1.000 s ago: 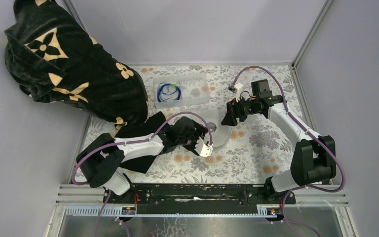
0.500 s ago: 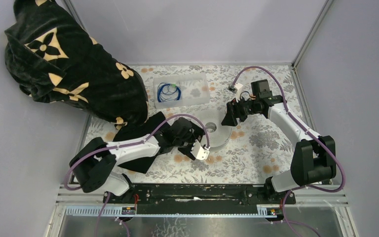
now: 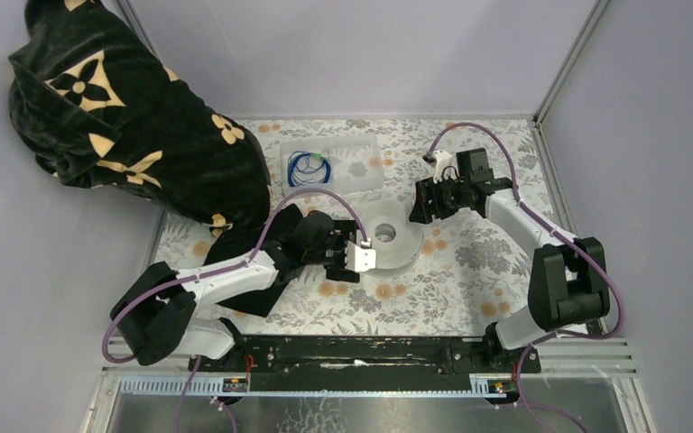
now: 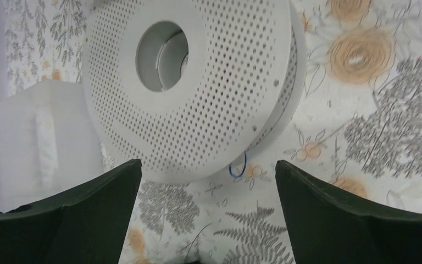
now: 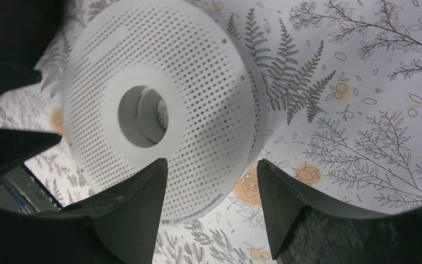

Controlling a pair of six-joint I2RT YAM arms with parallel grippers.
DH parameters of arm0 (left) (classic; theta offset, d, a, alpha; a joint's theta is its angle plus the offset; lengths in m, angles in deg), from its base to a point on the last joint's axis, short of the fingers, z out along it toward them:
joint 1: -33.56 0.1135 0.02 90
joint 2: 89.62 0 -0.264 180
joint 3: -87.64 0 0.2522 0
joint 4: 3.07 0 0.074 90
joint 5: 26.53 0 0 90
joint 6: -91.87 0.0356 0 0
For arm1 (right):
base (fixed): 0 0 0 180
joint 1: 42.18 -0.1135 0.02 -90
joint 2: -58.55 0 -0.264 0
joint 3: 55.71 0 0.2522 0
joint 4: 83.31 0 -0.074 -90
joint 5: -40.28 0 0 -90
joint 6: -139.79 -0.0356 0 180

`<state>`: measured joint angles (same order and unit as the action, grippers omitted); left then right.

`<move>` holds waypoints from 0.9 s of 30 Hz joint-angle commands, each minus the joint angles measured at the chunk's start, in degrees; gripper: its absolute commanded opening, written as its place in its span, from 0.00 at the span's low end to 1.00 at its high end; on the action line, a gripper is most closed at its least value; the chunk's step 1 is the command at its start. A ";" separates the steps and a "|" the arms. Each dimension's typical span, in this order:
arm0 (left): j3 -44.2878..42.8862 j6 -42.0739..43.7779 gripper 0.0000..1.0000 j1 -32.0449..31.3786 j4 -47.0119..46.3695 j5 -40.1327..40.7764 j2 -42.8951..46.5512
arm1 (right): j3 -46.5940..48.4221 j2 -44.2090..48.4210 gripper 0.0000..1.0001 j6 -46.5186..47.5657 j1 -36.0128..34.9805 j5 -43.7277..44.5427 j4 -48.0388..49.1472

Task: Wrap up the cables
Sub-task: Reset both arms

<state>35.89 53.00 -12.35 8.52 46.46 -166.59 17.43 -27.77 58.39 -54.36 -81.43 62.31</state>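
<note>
Holds the left arm's (image 3: 235, 269) jaws spread wide and empty just beside the near-left rim of the perforated white reel (image 3: 390, 236), likely to brace it. Poses the right arm's (image 3: 523, 221) jaws part-open, gripping nothing, at the reel's far-right rim. Leaves the blue cables (image 3: 307, 166) coiled in the clear tray (image 3: 372, 150) beyond the reel, to its left, untouched. Shows 1 blue loop (image 4: 237, 165) peeping from under the reel on the worktop (image 3: 469, 280).

The left arm (image 3: 235, 269) and the right arm (image 3: 516, 221) have white shells between bulky black joints. A thick purple hose (image 3: 318, 191) loops along each arm. Both arms are bolted to a black rail (image 3: 361, 354). The jaws are dark, matte wedges with pointed tips.
</note>
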 commanded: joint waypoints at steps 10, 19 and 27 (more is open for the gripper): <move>1.45 -18.27 0.93 0.75 -20.77 7.23 -8.04 | -2.58 -4.08 0.47 -1.91 -0.27 1.25 1.43; 1.43 -18.26 0.93 5.46 -21.62 10.64 -9.59 | -7.26 -1.22 0.36 -0.04 -4.71 1.07 0.06; -0.27 -18.03 0.94 11.24 -19.79 11.61 -11.08 | -10.43 0.17 0.39 3.99 -11.89 -2.13 -0.38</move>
<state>37.18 35.54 -3.06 -6.45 56.49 -176.68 8.64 -27.05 58.52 -61.16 -79.63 64.60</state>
